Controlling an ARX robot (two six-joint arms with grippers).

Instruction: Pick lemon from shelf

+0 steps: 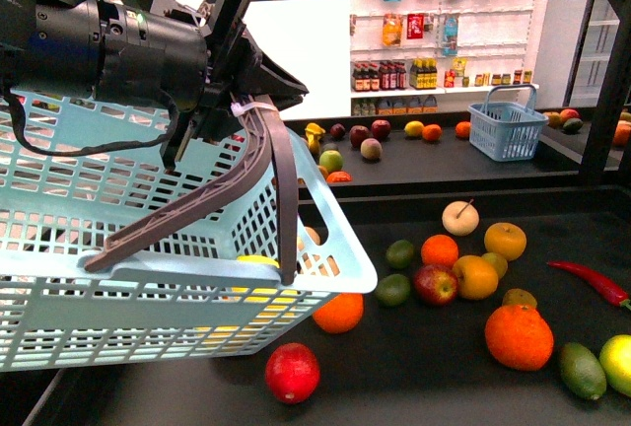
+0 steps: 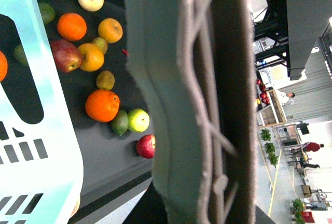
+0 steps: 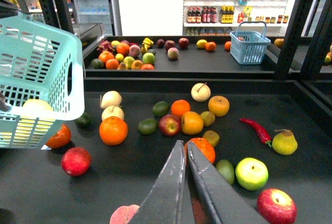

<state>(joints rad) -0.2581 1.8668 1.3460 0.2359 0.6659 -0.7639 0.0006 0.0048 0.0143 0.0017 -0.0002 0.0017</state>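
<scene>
My left gripper (image 1: 237, 110) is shut on the brown-grey handle (image 1: 281, 189) of a light blue basket (image 1: 118, 248) and holds it above the left of the shelf's black tray (image 1: 424, 367). A bright yellow fruit, seemingly the lemon (image 1: 258, 261), shows through the slots inside the basket; it also shows in the right wrist view (image 3: 35, 109). In the left wrist view the handle (image 2: 197, 99) runs down the middle of the frame and hides the jaws. My right gripper (image 3: 185, 143) is shut and empty, in front of the tray (image 3: 129, 182), well short of the oranges (image 3: 205, 149).
Several oranges, apples, limes and a pale round fruit lie on the tray. A red chilli (image 1: 592, 283) lies at the right, a yellow-green round fruit (image 1: 616, 362) at the right edge, a red fruit (image 1: 292, 372) below the basket. The farther shelf holds a small blue basket (image 1: 508, 125).
</scene>
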